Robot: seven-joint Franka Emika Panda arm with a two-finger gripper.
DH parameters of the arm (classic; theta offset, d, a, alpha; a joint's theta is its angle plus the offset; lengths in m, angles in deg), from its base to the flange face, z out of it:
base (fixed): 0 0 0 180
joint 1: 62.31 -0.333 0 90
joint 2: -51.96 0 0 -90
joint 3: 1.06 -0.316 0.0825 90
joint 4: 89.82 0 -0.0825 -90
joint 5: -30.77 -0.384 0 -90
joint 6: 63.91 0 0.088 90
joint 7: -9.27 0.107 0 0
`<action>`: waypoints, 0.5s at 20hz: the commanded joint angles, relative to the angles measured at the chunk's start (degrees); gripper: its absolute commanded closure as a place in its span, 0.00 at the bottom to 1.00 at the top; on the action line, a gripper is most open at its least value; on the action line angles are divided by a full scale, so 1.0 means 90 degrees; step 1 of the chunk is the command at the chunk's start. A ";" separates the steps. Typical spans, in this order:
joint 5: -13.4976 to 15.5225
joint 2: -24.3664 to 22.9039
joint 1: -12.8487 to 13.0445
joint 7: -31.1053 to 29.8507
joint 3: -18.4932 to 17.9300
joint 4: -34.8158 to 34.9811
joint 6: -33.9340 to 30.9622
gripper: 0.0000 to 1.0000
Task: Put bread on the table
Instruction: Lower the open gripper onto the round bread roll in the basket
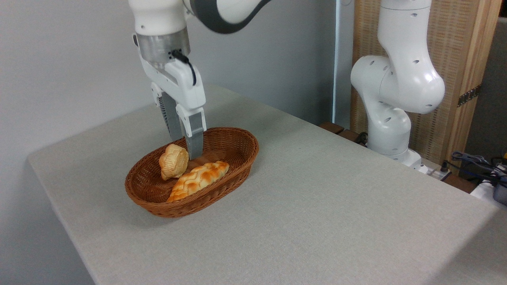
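Now, line by line:
Gripper (186, 146): fingers point down into the basket, wide open, holding nothing.
Bread (173, 161): just left of and below the fingertips, propped on its edge, likely leaning on the loaf.
Braided loaf (198, 180): below the fingertips, lying flat.
Wicker basket (237, 158): around both breads.
Table (317, 206): bare cloth to the right, a likely set-down area.

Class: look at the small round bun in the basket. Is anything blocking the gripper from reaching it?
Nothing visible does. The gripper hangs just above and beside the bread, which leans on the braided loaf inside the basket, its top exposed.
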 commanded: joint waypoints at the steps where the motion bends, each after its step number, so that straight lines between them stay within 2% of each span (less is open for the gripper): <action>1: 0.0527 -0.0152 0.0006 0.0068 0.0250 0.0613 0.0711 0.00; 6: 0.1299 0.0023 0.0006 0.0068 0.0387 0.0673 0.1034 0.00; 10: 0.1379 0.0238 0.0006 0.0097 0.0485 0.0692 0.1327 0.00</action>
